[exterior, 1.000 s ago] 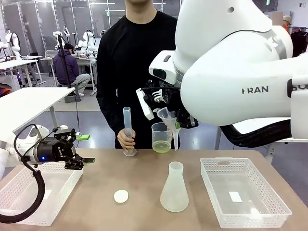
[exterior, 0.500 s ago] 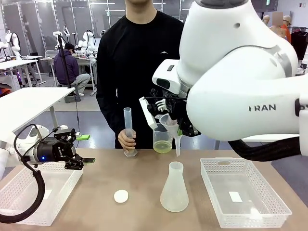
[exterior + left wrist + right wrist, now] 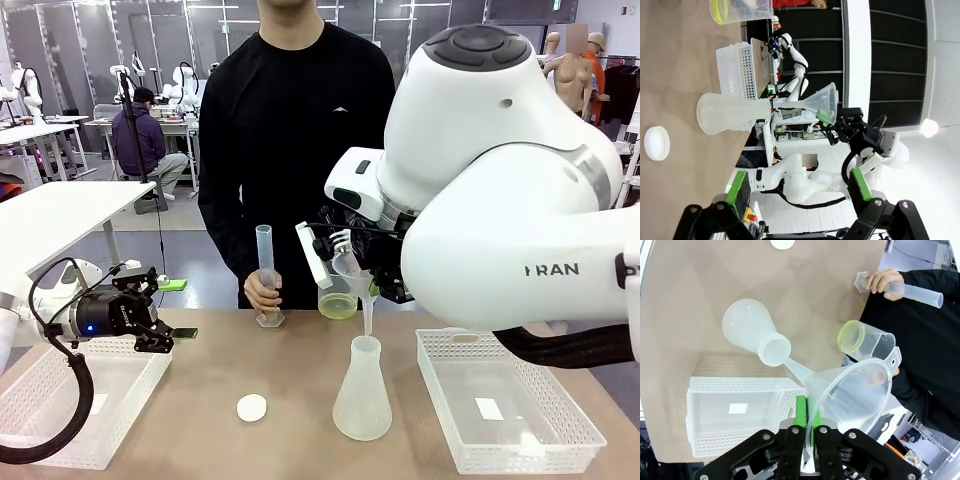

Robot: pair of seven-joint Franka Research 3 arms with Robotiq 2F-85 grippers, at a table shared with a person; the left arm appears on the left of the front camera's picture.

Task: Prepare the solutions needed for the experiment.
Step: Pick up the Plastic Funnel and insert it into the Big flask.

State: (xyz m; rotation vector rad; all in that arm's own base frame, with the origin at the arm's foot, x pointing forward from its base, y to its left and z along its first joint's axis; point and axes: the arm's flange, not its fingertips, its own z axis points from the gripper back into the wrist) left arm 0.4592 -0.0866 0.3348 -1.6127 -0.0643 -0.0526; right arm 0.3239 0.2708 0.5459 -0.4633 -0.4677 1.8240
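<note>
Lower now, my right claw (image 3: pixel 807 416) has brought the funnel (image 3: pixel 855 395), pinched by its rim, down until its spout meets the flask (image 3: pixel 361 395) at the mouth, ready for pouring; the yellow-green liquid (image 3: pixel 337 306) waits in the cup (image 3: pixel 862 340) just behind; my left claw (image 3: pixel 178 308) hangs spread.

The right arm (image 3: pixel 500 200) has swung lower over the desk, and its rounded joint cap now shows at the top of the front view. The right gripper (image 3: pixel 807 414), fingers clamped on the funnel (image 3: pixel 347 266), has carried it downward. The funnel stem tip, previously well above the conical flask (image 3: pixel 361 395), now stands at the flask mouth. Whether it is inside the rim cannot be told. The lowered funnel and gripper now cover more of the beaker (image 3: pixel 333 298) behind them
</note>
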